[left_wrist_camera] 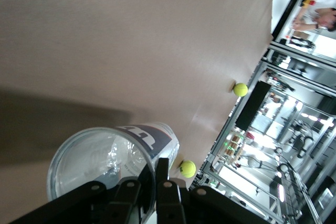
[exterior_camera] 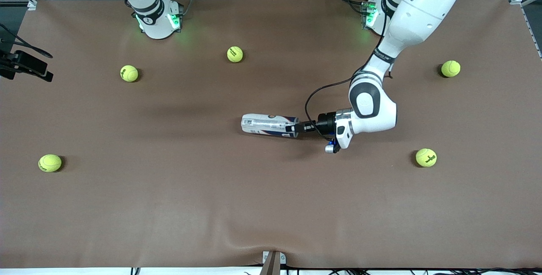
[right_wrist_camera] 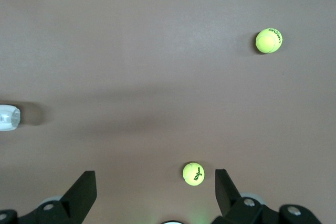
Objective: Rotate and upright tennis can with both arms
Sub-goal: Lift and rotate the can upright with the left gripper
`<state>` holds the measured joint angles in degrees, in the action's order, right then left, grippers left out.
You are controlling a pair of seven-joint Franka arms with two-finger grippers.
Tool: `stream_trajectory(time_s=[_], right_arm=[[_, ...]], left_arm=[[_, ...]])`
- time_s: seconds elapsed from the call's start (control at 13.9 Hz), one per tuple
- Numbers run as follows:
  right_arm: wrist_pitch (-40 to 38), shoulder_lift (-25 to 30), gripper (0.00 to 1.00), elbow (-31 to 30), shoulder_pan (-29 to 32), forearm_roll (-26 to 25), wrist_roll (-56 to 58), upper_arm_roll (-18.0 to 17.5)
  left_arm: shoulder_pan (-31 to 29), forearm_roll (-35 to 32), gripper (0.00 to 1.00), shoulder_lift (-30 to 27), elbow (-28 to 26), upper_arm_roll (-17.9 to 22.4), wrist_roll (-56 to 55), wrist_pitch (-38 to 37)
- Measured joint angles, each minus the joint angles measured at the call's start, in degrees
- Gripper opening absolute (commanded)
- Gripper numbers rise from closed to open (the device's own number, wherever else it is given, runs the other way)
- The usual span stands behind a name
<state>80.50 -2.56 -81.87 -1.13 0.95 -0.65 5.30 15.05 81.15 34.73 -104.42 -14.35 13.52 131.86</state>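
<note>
The tennis can [exterior_camera: 269,125] lies on its side in the middle of the brown table, its open silvery rim toward the left arm's end. My left gripper [exterior_camera: 295,128] is shut on that rim. In the left wrist view the can [left_wrist_camera: 105,161] shows its open mouth, with one finger inside and one outside the wall, and the gripper [left_wrist_camera: 156,169] pinching it. My right gripper [right_wrist_camera: 155,179] is open and empty, held high over the table near its base. The can's closed end shows at the edge of the right wrist view [right_wrist_camera: 8,118].
Several yellow-green tennis balls lie scattered: two near the right arm's base [exterior_camera: 235,54] [exterior_camera: 129,73], one nearer the front camera [exterior_camera: 50,163], two toward the left arm's end [exterior_camera: 450,68] [exterior_camera: 426,157]. A grey metal bracket [exterior_camera: 25,65] stands at the table's edge.
</note>
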Motion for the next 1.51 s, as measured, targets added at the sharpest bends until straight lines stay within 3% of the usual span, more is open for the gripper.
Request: stream_trajectory(time_s=[0.36, 0.65, 0.79, 1.08, 1.51], right_arm=[[0.0, 0.0, 1.0, 0.0, 0.0, 0.0, 0.0, 0.0], [0.0, 0.0, 1.0, -0.02, 0.01, 0.0, 0.0, 0.02], [0.0, 0.0, 1.0, -0.03, 0.01, 0.0, 0.0, 0.02], [0.0, 0.0, 1.0, -0.04, 0.02, 0.0, 0.0, 0.02], [0.4, -0.43, 1.0, -0.19, -0.17, 0.31, 0.0, -0.49]], left_arm=[[2.1, -19.54, 0.0, -2.0, 6.54, -0.01, -21.06, 0.52], [5.46, -46.18, 0.0, -2.07, 14.44, -0.33, -47.63, 0.57], [7.2, -55.77, 0.0, -2.14, 18.7, -0.44, -58.65, -2.83], [9.24, -63.91, 0.0, -2.15, 22.97, -0.33, -64.36, -10.0], [18.22, -82.05, 0.0, -1.99, 27.0, 1.35, -78.92, -17.35]])
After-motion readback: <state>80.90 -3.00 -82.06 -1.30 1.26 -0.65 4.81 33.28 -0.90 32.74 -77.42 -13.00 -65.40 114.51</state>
